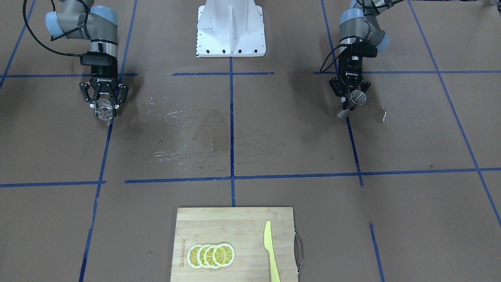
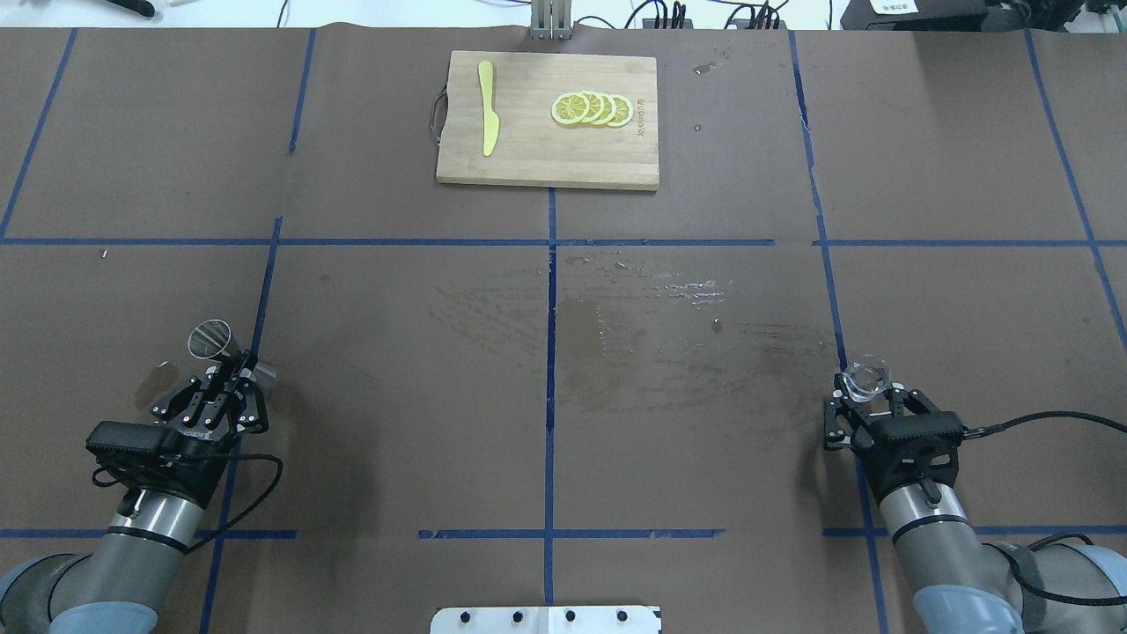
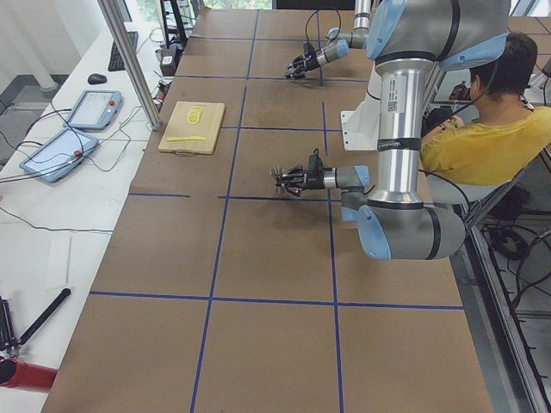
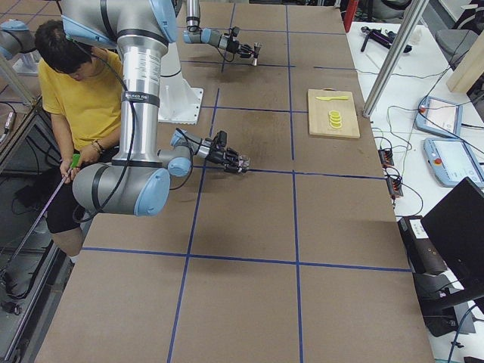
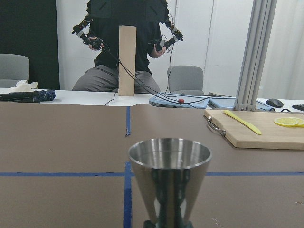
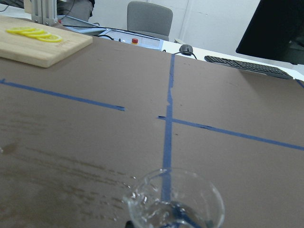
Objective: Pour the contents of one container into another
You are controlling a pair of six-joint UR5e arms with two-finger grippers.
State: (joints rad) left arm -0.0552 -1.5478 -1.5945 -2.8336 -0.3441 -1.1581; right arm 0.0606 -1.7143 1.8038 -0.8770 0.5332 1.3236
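My left gripper [image 2: 238,363] is shut on the waist of the steel hourglass jigger [image 2: 211,338] at the table's near left. In the left wrist view the jigger [image 5: 169,180] stands upright with its open mouth up, and in the front-facing view the jigger [image 1: 357,97] sits in the left gripper [image 1: 349,103]. At the near right, my right gripper [image 2: 867,394] is shut on the small clear glass measuring cup [image 2: 864,377]. The cup [image 6: 175,202] is upright with drops on its wall. It shows again as the cup [image 1: 104,110] in the right gripper [image 1: 104,106].
A wooden cutting board [image 2: 528,154] at the far middle carries lemon slices [image 2: 592,108] and a yellow knife [image 2: 487,119]. A wet smear [image 2: 669,295] marks the table's centre. A small puddle [image 1: 380,115] lies beside the left gripper. A seated person [image 3: 491,129] is behind the robot.
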